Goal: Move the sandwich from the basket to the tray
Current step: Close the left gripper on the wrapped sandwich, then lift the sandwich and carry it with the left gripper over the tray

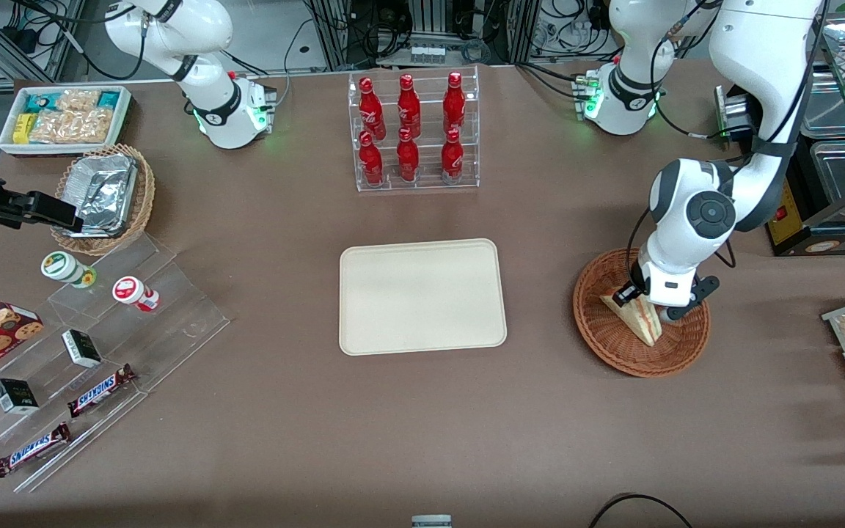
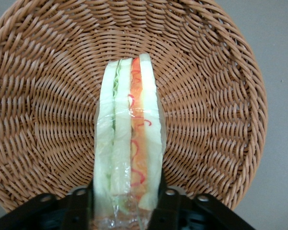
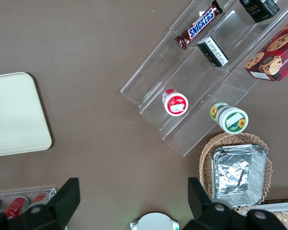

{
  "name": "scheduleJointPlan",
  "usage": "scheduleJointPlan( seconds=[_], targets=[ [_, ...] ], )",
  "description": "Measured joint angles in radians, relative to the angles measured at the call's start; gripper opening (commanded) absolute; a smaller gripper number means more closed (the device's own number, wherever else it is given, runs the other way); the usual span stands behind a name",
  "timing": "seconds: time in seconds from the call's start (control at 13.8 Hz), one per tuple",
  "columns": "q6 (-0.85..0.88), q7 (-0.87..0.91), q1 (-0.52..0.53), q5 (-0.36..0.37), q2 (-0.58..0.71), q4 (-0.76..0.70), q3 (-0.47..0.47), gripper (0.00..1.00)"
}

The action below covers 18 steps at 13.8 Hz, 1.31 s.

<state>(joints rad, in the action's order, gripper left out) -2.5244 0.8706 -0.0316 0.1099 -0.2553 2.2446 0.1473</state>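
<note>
Left gripper is down in the wicker basket, fingers clamped on either side of the sandwich. The plastic-wrapped wedge stands on edge inside the basket (green and red filling layers facing the wrist camera). The cream tray lies mid-table, well apart from the basket, toward the parked arm's end.

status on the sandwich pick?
Gripper down in basket, fingers shut on sandwich. Sandwich not lifted out yet. Tray bare; nothing between basket and tray.
</note>
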Motion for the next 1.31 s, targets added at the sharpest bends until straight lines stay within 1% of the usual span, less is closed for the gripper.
scheduleJointPlan(
  seconds=[0.22,0.36,0.51,0.73,0.95,1.09,1.31],
  targets=[
    [0.015,0.0,-0.001,0.011,0.007,-0.022,0.0,0.0],
    [0.113,0.0,-0.006,0.025,0.033,-0.069,0.01,0.0],
    [0.262,0.0,-0.042,0.043,0.075,-0.142,0.024,0.0],
    [0.442,0.011,-0.152,0.045,0.11,-0.26,0.033,0.0],
    [0.478,0.02,-0.295,0.046,0.092,-0.325,0.039,0.0],
    [0.478,0.024,-0.386,0.045,0.041,-0.364,0.041,0.0],
    [0.475,0.03,-0.49,0.045,-0.092,-0.463,0.042,0.0]
  ],
)
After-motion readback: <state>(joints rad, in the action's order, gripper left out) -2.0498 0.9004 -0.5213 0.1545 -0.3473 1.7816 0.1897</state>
